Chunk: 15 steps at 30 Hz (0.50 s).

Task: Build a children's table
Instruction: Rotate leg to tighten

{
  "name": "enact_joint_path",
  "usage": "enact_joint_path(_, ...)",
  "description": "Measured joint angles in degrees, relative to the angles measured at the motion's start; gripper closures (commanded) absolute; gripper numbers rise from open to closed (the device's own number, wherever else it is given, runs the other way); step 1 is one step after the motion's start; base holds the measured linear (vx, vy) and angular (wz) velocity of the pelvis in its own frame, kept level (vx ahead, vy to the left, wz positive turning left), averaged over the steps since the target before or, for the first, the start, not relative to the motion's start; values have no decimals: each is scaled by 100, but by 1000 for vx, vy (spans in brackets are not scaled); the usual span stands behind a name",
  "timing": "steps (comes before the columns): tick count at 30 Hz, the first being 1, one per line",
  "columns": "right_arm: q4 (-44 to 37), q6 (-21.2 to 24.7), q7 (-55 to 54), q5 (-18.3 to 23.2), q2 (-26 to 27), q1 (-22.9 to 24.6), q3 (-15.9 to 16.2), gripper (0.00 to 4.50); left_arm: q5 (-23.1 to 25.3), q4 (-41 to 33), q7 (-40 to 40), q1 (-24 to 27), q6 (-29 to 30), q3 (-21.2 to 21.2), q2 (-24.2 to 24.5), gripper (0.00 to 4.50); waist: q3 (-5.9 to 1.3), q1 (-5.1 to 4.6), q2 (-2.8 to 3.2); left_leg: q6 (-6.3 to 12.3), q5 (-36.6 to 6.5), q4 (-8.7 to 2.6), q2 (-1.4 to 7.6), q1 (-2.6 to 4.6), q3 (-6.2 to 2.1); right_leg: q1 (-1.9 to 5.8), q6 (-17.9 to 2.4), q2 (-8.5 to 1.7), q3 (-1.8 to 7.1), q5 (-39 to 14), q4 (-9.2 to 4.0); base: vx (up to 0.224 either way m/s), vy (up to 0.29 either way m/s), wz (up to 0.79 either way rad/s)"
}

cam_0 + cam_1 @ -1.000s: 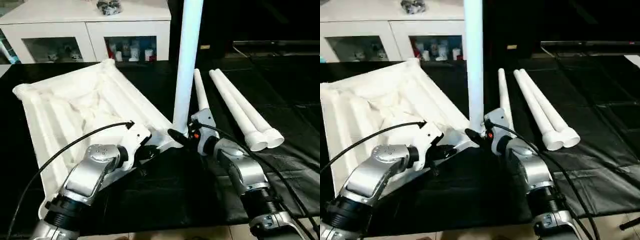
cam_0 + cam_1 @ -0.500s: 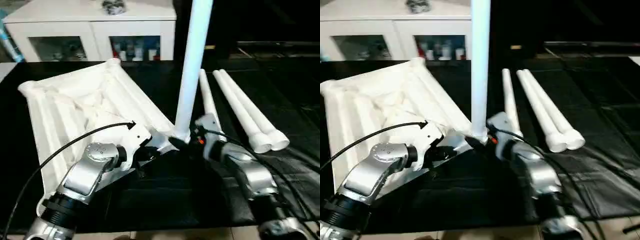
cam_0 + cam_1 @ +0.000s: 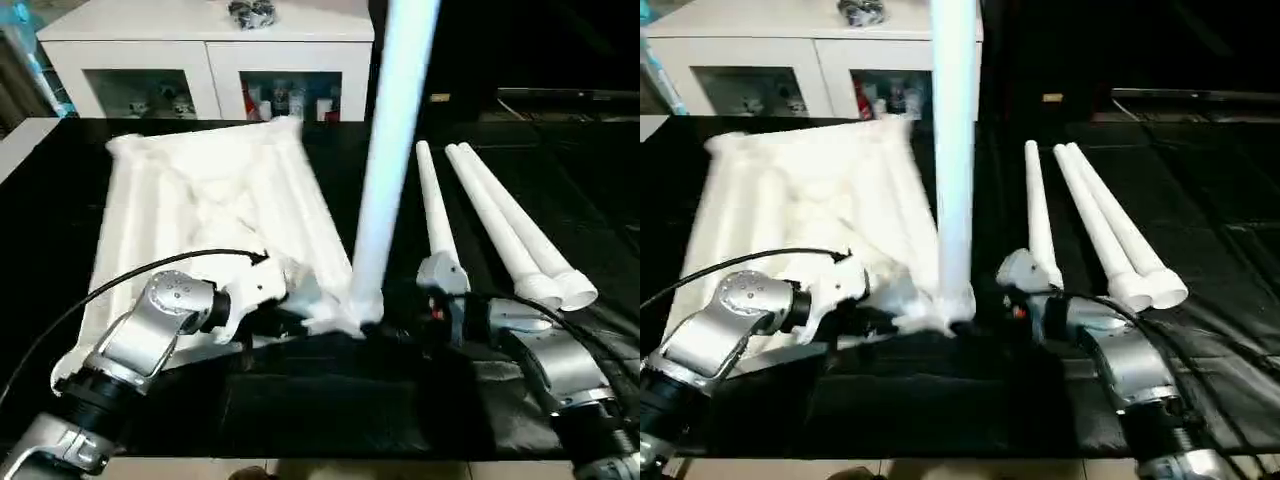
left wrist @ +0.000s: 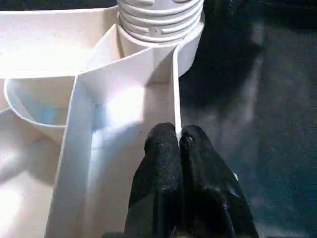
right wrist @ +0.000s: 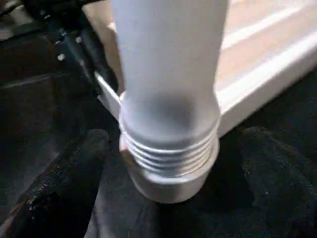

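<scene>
On black mat, left fingers [image 4: 179, 148] pinch tabletop rib [image 4: 174, 84]; right fingers [image 5: 74, 168] spread round upright leg [image 5: 168, 74].

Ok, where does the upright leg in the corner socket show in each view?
Left eye: upright leg, centre, rising out the top.
Right eye: left of centre.
Left wrist: its threaded base, beyond the fingers.
Right wrist: close, centre.
Shared landmark: the threaded collar at the tabletop corner.
</scene>
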Motion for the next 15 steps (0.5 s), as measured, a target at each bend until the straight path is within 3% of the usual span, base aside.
enact_joint_path(7, 63, -103, 359, -1, -21, -27, 193, 6, 5, 130, -420, -101, -389, -230, 16, 450, -1, -27, -1, 0, 0, 0, 1, 6, 0, 2, 0, 0, 0, 0, 6, 0, 0, 0)
enact_joint_path(8, 72, -99, 422, 7, -20, -50, 201, 35, 6, 159, -451, -113, -433, -231, 28, 450, -1, -38, -2, 0, 0, 0, 1, 7, 0, 2, 0, 0, 0, 0, 8, 0, 0, 0)
enact_joint_path(15, 74, -10, 686, 61, -5, -159, 350, 93, 11, 230, -576, -154, -568, -266, 53, 450, -2, -34, -3, 0, 0, 0, 2, 7, 0, 1, 0, 0, -2, 0, 8, 0, 0, 0)
